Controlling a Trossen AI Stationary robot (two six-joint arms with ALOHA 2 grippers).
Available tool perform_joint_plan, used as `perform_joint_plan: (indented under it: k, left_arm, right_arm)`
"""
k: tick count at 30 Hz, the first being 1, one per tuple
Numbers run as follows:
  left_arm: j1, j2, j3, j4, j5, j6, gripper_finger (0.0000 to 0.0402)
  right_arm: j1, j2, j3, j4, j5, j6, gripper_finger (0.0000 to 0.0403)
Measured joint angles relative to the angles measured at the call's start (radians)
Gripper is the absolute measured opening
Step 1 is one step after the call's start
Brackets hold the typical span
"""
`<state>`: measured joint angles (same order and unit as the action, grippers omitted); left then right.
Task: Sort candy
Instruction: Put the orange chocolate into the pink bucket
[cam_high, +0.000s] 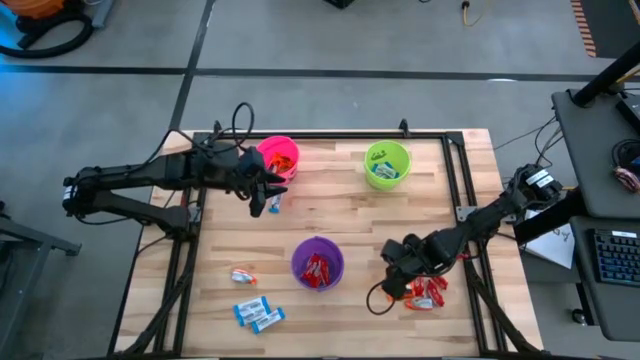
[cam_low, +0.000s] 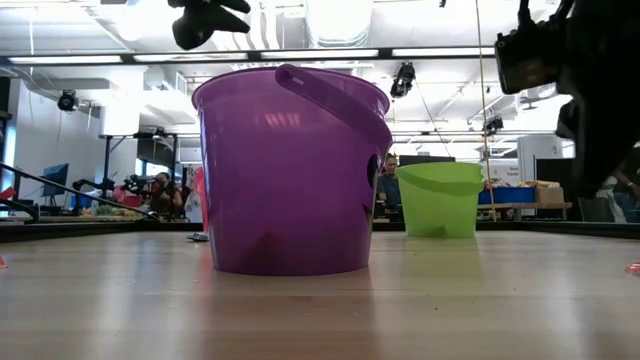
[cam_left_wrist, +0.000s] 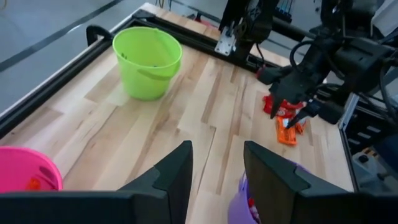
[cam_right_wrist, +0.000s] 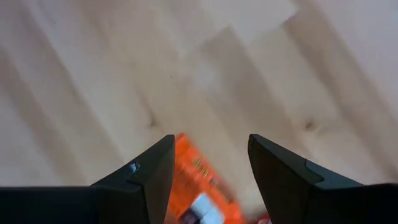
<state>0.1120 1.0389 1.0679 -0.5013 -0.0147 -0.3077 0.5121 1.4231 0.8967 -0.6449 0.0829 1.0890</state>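
The right gripper hangs low over the near right part of the table with its fingers spread apart, and an orange candy lies on the wood between them, not gripped. Just beside it sits a small heap of red and orange candies, which the left wrist view also shows under that gripper. To its left stands the purple cup with red candies inside. Farther left, near the front edge, lie several blue-and-white candies, with one more candy a little behind them. The left gripper is held over the far left part of the table, just beside the pink cup, with its fingers parted and nothing between them; a blue-and-white candy lies on the wood just under it. The pink cup holds orange candies. The green cup stands at the far right with blue-and-white candies in it, well apart from both grippers.
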Motion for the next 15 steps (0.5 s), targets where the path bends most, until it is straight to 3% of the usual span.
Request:
perform_joint_plan:
  k: [5,15]
  left_arm:
    - [0.0,0.0,0.0,-0.011,0.0,0.0,0.0127]
    - [0.0,0.001,0.0,-0.011,0.0,0.007,0.0127]
  right_arm:
    - [0.0,0.0,0.0,0.0,-0.087,0.029,0.0196]
    - [0.0,0.0,0.0,0.008,-0.074,0.044,0.0196]
